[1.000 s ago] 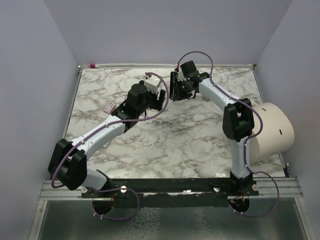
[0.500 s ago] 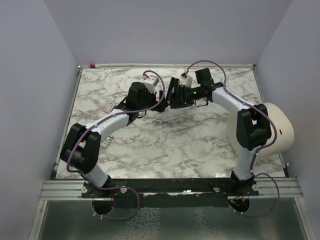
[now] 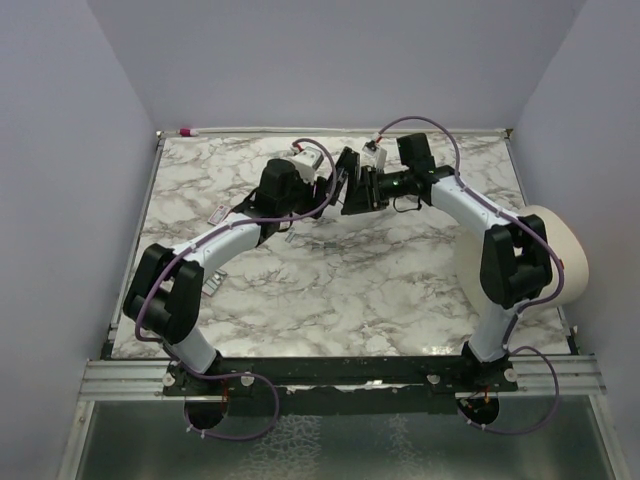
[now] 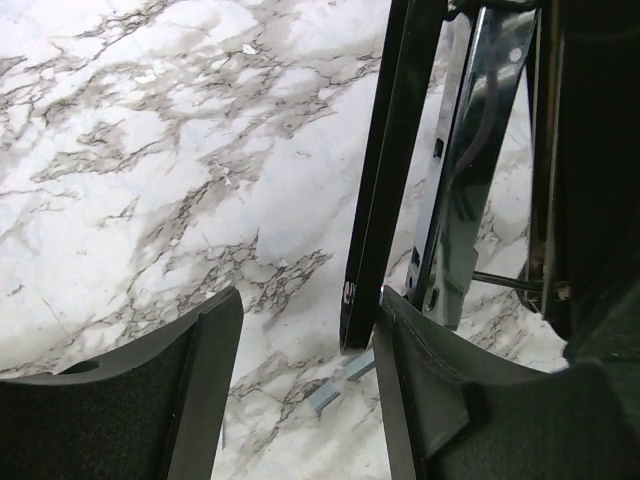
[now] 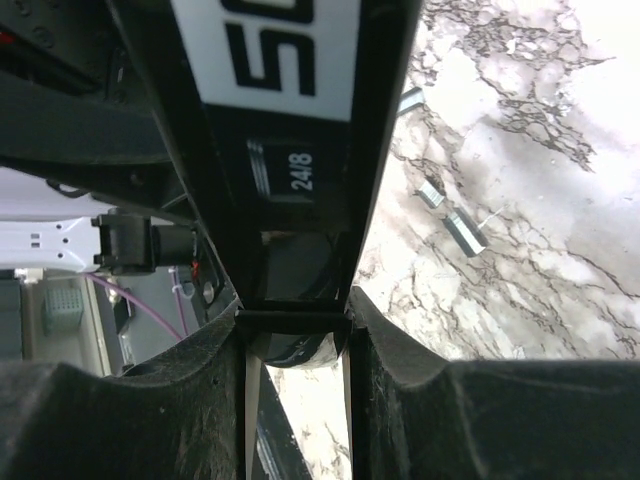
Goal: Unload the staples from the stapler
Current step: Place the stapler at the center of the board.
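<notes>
While the right end effector (image 5: 295,305) clamps the stapler (image 5: 290,170) between its 2 fingers, the left end effector (image 4: 305,300) has its fingers spread wide, 1 finger just beside the stapler's black bar. Short strips of staples (image 4: 335,385) lie on the marble surface (image 4: 140,170) near the bar's lower end.
</notes>
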Robot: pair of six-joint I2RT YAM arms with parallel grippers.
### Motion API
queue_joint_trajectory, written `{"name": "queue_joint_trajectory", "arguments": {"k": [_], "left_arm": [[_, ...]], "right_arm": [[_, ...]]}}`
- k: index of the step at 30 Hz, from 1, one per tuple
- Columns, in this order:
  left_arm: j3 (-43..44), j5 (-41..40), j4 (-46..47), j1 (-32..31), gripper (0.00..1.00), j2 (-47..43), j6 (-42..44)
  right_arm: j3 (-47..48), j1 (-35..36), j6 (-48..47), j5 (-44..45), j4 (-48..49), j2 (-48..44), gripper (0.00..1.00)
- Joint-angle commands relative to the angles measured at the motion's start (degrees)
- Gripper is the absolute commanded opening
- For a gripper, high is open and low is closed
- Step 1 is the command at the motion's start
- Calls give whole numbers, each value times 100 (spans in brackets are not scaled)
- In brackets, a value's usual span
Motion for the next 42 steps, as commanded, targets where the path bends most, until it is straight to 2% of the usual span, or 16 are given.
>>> {"name": "queue_joint_trajectory", "arguments": {"k": [1,3,5,8,10,12,15,17,19,28,31,39,42], "left_arm": [[87,-330,-250,-48,56,105,683],[57,-342,-190,-206,57,127,913],[9,-722,-135,-398,60,129,1142],[-103,-1265,113,-590,58,95,1580],[-283,-1411,478,-600,47,-11,1877],[-431,-1738,788,-592,31,-93,2288],[-475,-2312,1105,-543,21,-106,3013],[-459,-2345,1373,-476,10,-15,3691],[-348,-2339,1549,-317,4,135,4047],[-496,-1514,2748,-9,0,591,5167],[-638,-1520,3560,54,0,766,5430],[-134,-1524,4740,164,0,1445,6378],[-5,-1480,4675,153,0,1419,6532]], "right_arm": [[-2,23,-197,-1145,107,-445,1],[-46,22,-174,-1322,135,-450,1],[-121,30,-168,-1454,136,-475,1],[-227,108,-350,-1556,-121,-540,1],[-318,142,-501,-1541,-300,-634,1],[-421,146,-733,-1462,-585,-745,1],[-737,146,-894,-1365,-786,-1002,1],[-1059,146,-856,-1348,-695,-1254,1],[-1341,145,-880,-1323,-717,-1495,1],[-1849,145,-1156,-989,-1570,-2623,1],[-2080,146,-1064,-922,-1675,-2980,1],[-2537,199,-1120,-452,-2016,-3324,1],[-2476,197,-1038,-279,-1933,-3341,1]]}}
